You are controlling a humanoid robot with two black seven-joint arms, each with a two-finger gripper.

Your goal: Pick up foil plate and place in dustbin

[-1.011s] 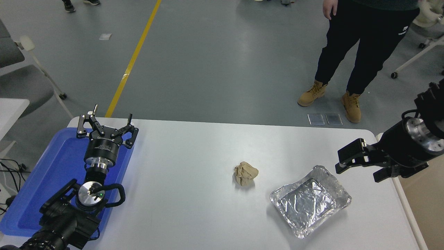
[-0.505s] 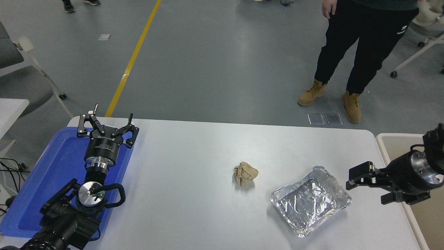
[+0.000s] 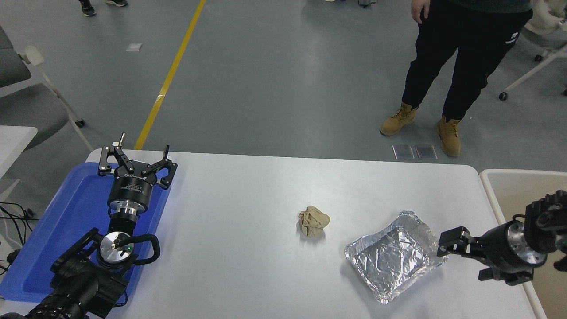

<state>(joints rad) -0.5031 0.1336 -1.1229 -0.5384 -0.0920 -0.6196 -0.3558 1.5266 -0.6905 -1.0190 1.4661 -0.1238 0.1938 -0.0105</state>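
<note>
Here the foil plate point(image 3: 395, 256) lies flat on the white surface point(image 3: 248, 199), toward its near right part, turned at an angle so one rounded corner points to the far right. Its crinkled silver floor shows no contents, and its raised rim is bent and uneven along the right side. The right gripper point(image 3: 460, 259) comes in low from the right edge, pointing almost straight down, with its fingers spread apart and nothing between them; the upper fingertip sits just beside the plate's right rim, and whether it touches the foil cannot be told. The lower finger is set back, near the edge of the surface. Behind that arm, off the right end of the surface, stands the dustbin point(image 3: 491, 195), open-topped, with a cream rim and a beige inside; only part of it is in view.

A crumpled tan paper ball point(image 3: 313, 221) rests near the middle of the surface, to the left of the plate and apart from it. The left gripper point(image 3: 135, 155) is parked at the lower left above a blue tray point(image 3: 48, 235), its fingers wide open and holding nothing. On the grey floor beyond the far edge, a person point(image 3: 447, 66) in dark trousers and tan boots stands.
</note>
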